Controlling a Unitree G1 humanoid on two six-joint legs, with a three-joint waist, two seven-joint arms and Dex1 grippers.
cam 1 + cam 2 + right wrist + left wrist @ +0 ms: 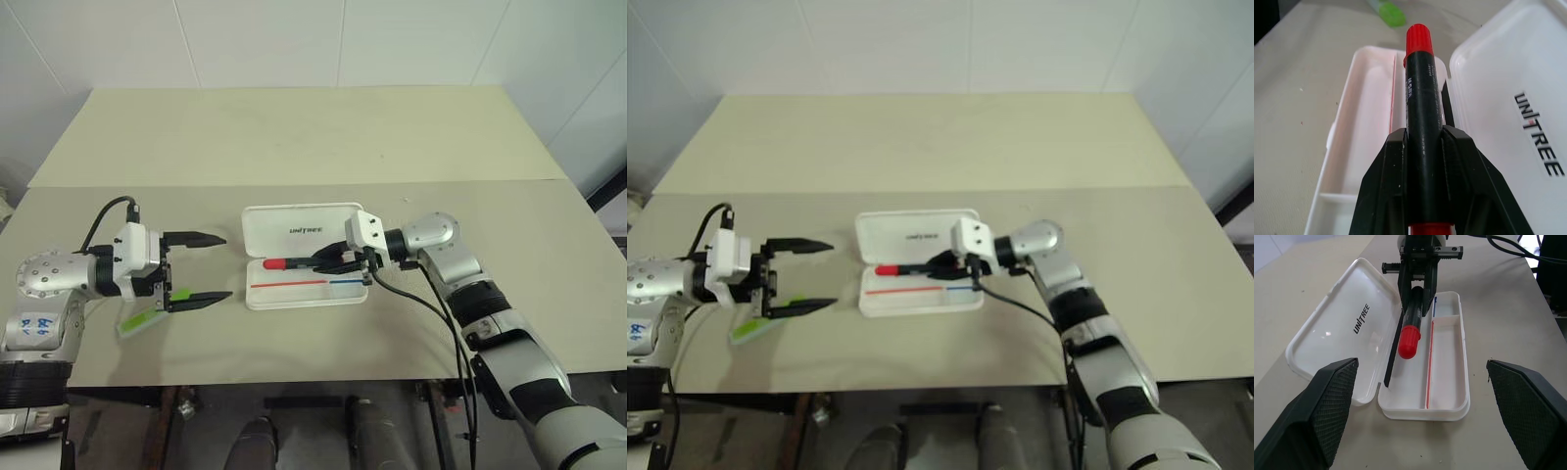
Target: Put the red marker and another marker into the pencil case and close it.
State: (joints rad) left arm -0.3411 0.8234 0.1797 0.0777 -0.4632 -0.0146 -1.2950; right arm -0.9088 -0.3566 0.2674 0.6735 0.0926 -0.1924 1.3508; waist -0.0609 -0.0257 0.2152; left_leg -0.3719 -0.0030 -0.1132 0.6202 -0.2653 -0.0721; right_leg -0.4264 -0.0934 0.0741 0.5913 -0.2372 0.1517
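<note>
Nearest on the worktop (323,362), the light green marker (142,321) is seen lying flat under the left gripper (201,266), whose fingers are spread wide and hold nothing. Further in, the red marker (294,262) is clamped by its black barrel in the right gripper (328,260), held over the open pencil case (306,294), near the hinge. If released here, it could be caught on the hinge edge or dropped onto the lid (294,227), and closing would be blocked.

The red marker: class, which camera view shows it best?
The right wrist view: the red marker runs up its middle, clamped in the right gripper. The left wrist view shows mainly the cap end; both eye views show it small over the pencil case.
</note>
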